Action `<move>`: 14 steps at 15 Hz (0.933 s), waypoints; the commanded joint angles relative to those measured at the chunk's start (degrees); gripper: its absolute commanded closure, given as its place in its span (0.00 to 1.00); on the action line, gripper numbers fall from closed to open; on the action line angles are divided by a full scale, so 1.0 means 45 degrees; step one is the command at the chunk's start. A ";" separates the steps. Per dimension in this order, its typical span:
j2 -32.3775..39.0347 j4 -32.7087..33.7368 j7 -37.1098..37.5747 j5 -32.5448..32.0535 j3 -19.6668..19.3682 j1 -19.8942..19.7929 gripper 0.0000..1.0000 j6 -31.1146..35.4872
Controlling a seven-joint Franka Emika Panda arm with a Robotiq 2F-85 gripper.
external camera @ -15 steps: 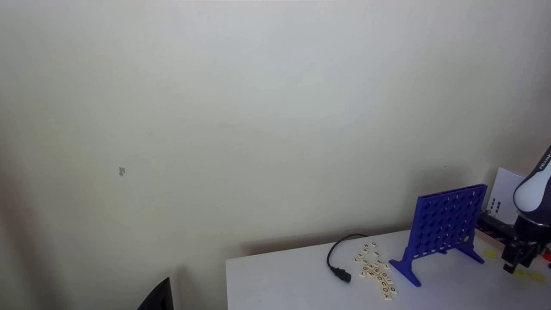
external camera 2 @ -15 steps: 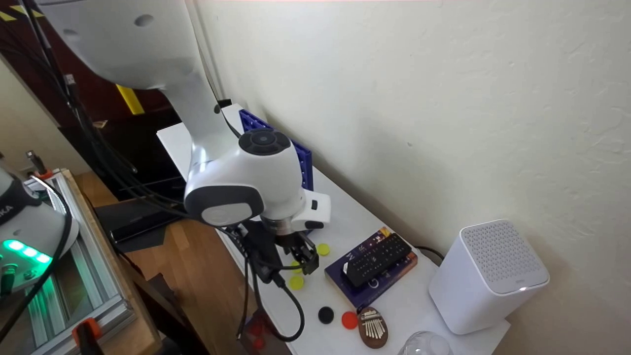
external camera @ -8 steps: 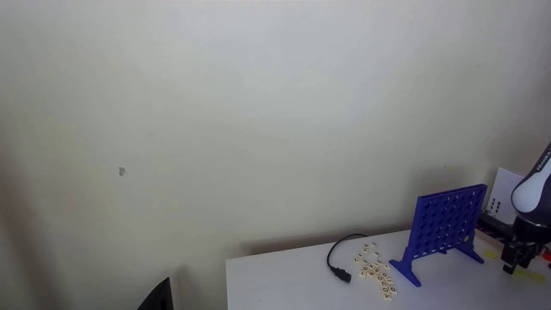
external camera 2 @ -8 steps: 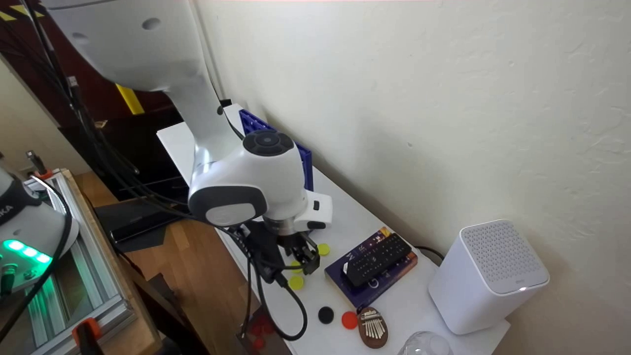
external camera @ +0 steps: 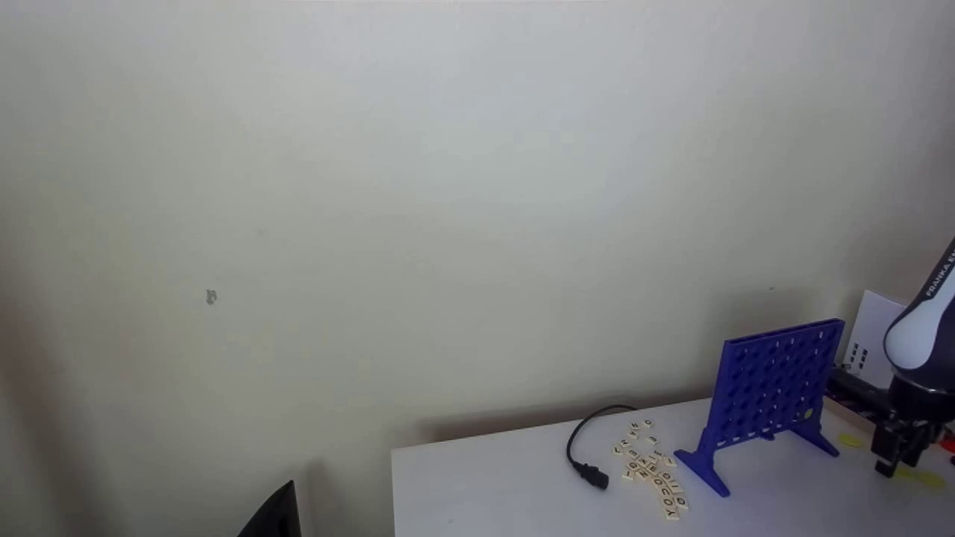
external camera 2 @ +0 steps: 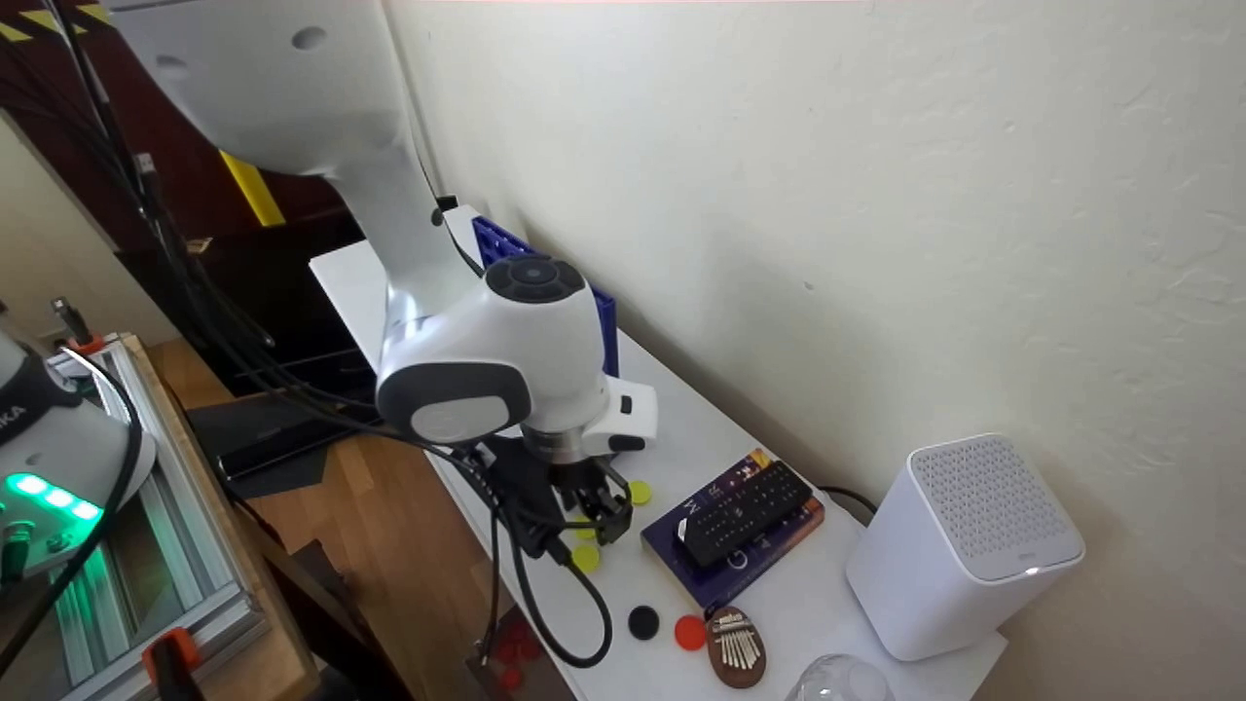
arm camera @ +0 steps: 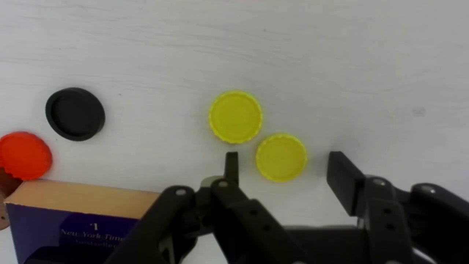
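In the wrist view my gripper (arm camera: 282, 161) stands parted, a yellow disc (arm camera: 281, 157) showing loose in its gap; from there, another yellow disc (arm camera: 235, 116) lies toward half past ten.

In an exterior view, the wall (external camera: 477, 186) has dim, soft light, darker at the left edge. Green lamps (external camera 2: 59, 497) glare almost white. Near the hand (arm camera: 283, 157) falls a faint shadow; small print (arm camera: 92, 234) looks slightly blurred.

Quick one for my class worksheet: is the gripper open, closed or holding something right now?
Gripper: open, holding nothing; in the wrist view a yellow disc shows between its jaws, with a gap on either side.
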 commanded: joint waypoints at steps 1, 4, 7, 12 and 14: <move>0.0136 0.0308 0.0132 -0.0236 -0.0284 0.0356 0.49 -0.0298; 0.0155 0.0350 0.0115 -0.0227 -0.0343 0.0470 0.71 -0.0352; 0.0153 0.0363 0.0129 -0.0228 -0.0452 0.0620 0.45 -0.0360; 0.0195 0.0408 0.0137 -0.0226 -0.0609 0.0827 0.66 -0.0409; 0.0167 0.0414 0.0128 -0.0219 -0.0627 0.0894 0.75 -0.0448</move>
